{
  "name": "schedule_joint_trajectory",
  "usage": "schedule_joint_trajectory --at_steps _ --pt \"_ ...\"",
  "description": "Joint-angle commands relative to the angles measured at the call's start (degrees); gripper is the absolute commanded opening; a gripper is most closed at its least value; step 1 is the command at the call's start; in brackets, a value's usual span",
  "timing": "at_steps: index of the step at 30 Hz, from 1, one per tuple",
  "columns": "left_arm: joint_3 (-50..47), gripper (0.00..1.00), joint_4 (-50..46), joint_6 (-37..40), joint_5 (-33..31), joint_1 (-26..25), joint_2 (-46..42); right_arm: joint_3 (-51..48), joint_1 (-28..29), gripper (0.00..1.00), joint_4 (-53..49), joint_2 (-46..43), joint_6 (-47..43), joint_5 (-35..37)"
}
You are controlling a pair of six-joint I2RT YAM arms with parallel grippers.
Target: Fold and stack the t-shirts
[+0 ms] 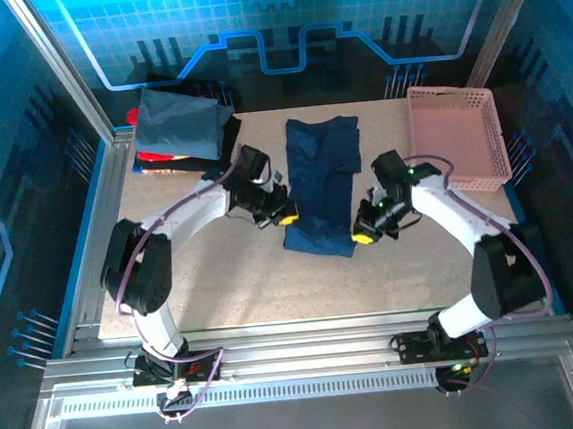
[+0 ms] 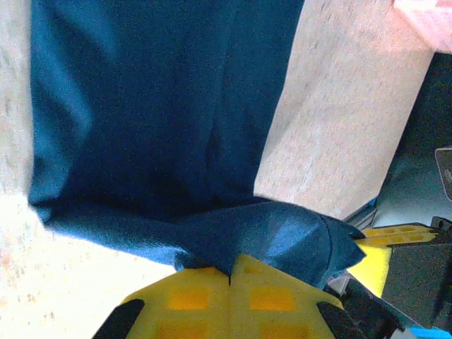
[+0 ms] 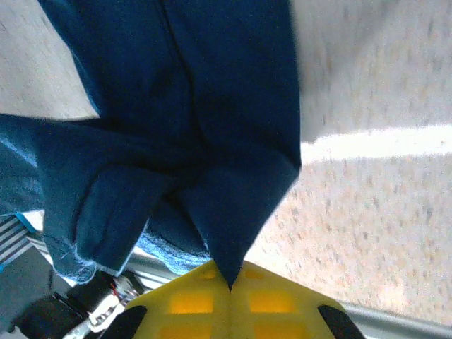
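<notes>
Navy t-shirt (image 1: 321,171) looks light and floppy, best held by its near corners, where left gripper (image 1: 285,218) and right gripper (image 1: 364,236) are clamped tight.

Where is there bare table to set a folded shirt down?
Free: the tan tabletop between the long navy cloth t-shirt and the near edge, and between it and the pink plastic lattice basket. Crowded: far-left stack of folded t-shirts.

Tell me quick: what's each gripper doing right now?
Left gripper: closed, pinching the near left corner of the navy t-shirt.
Right gripper: closed, pinching its near right corner.
</notes>
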Motion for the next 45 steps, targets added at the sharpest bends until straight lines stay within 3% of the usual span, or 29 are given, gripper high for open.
schedule_joint_trajectory --at_steps 1,12,17,20,23,25,29,34,36,39,43,45 --pt "7.9 0.0 -5.2 4.8 1.7 3.5 5.5 6.5 -3.1 0.0 -2.7 6.7 -6.5 -1.4" --pt "28.2 0.0 -10.5 9.9 2.9 9.1 23.4 28.1 -7.9 0.0 -6.5 29.2 -12.2 -0.8" --pt "34.9 0.01 -11.3 10.7 4.1 9.4 30.5 36.1 -8.8 0.07 -8.2 37.6 -12.7 -0.9" --pt "37.8 0.14 -9.1 9.1 6.0 9.4 33.0 40.0 -9.5 0.13 -7.7 41.1 -11.3 -2.2" --pt "41.6 0.38 -7.0 6.6 7.7 9.6 34.3 43.4 -10.8 0.4 -5.2 43.0 -7.7 -5.0" --pt "43.1 0.45 -4.5 3.5 8.3 10.2 34.1 43.9 -11.9 0.48 0.1 42.2 -4.4 -8.1" --pt "41.1 0.57 5.2 -5.4 8.8 12.8 29.4 43.8 -13.3 0.54 7.7 36.6 -0.4 -10.0" --pt "32.6 0.65 9.9 -6.1 8.8 15.9 19.6 38.3 -13.3 0.54 4.9 27.6 -3.8 -9.9" --pt "27.4 0.64 9.0 -4.1 9.1 16.0 15.6 30.7 -12.4 0.51 7.5 22.6 -3.7 -11.4" --pt "19.2 0.57 6.0 0.9 9.4 14.6 10.7 20.6 -10.0 0.32 10.8 17.8 -2.9 -10.6" --pt "10.4 0.24 4.0 4.6 9.7 10.7 8.6 14.5 -7.1 0.09 15.9 19.2 -1.1 -10.5" --pt "7.4 0.15 5.0 4.8 10.3 9.1 9.1 14.5 -6.0 0.06 17.4 21.3 -1.0 -10.5"
